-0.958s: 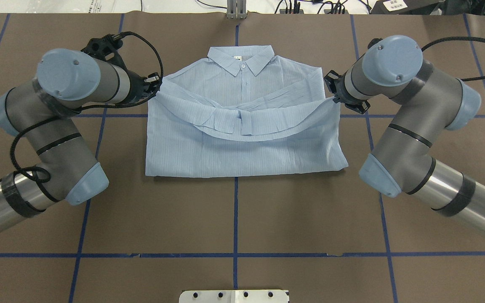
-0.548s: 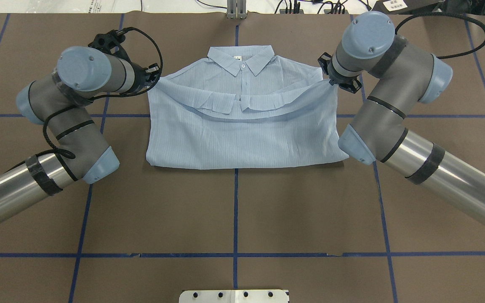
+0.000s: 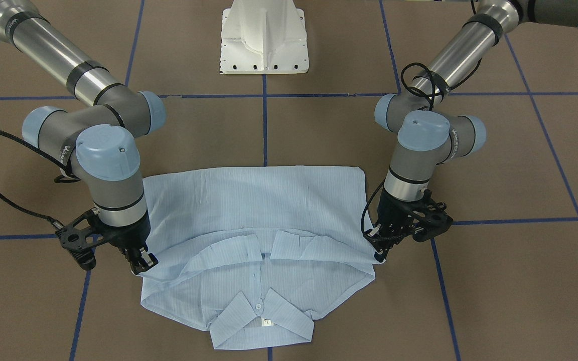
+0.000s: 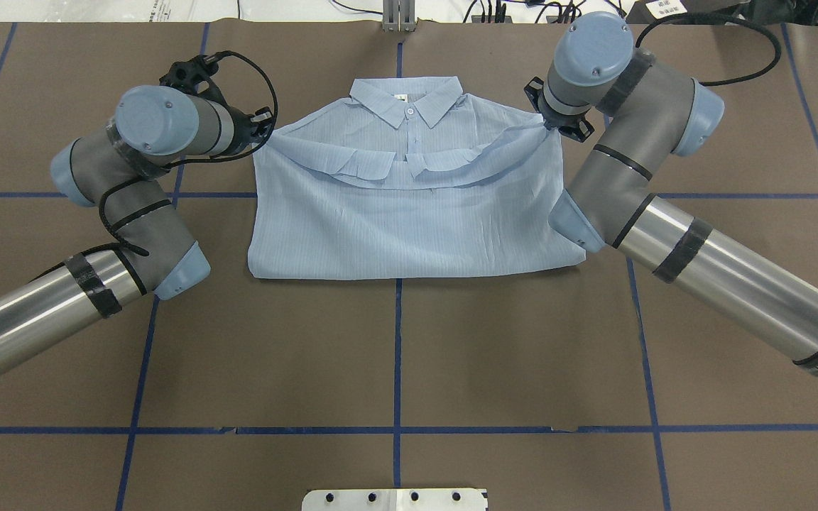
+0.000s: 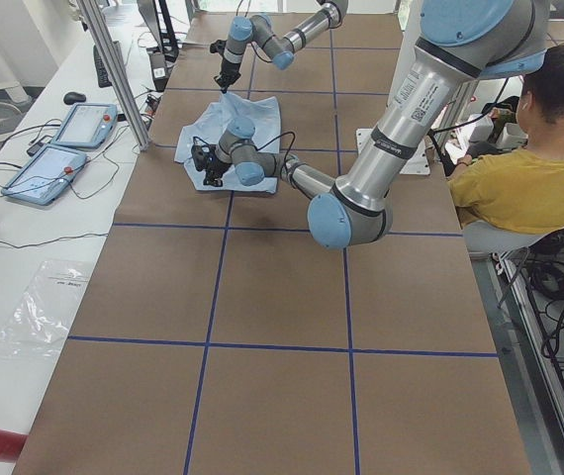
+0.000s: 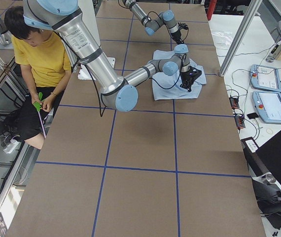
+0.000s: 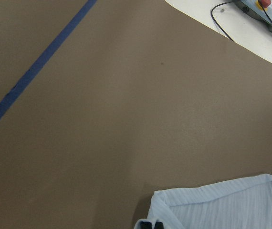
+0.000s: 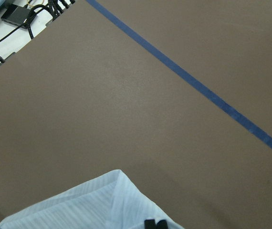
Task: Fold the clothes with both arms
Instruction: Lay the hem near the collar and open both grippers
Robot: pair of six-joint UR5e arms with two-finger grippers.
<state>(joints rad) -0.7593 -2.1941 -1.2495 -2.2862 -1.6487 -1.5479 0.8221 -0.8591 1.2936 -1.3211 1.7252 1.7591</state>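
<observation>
1. The pale-blue shirt (image 4: 409,227) lies front-up on the brown table cover (image 4: 274,355), out in the far middle of the table from the robot. Its collar (image 4: 407,99) points away from the white pedestal base (image 3: 264,40).
2. The lower half is doubled up over the body. Its free edge runs across the chest just under the collar, and two small flaps (image 4: 366,165) show along that edge.
3. The left gripper (image 4: 264,139) sits at the shirt's outer corner on the robot's left. Its jaws are clenched on the corner of that doubled-up layer. The left wrist camera shows the black fingertips (image 7: 148,223) pressed together, with cloth bunched right at them.
4. The right gripper (image 4: 552,125) has the opposite corner pinched the same way. In its wrist camera the dark fingertips (image 8: 155,223) are nipped shut on the striped fabric.
5. Between the two grips the held edge sags in a shallow curve, while the rest of the shirt lies flat.
6. Blue tape lines (image 4: 397,341) cross the cover. A person in a yellow top (image 5: 519,168) sits beside the table near the robot's base.
</observation>
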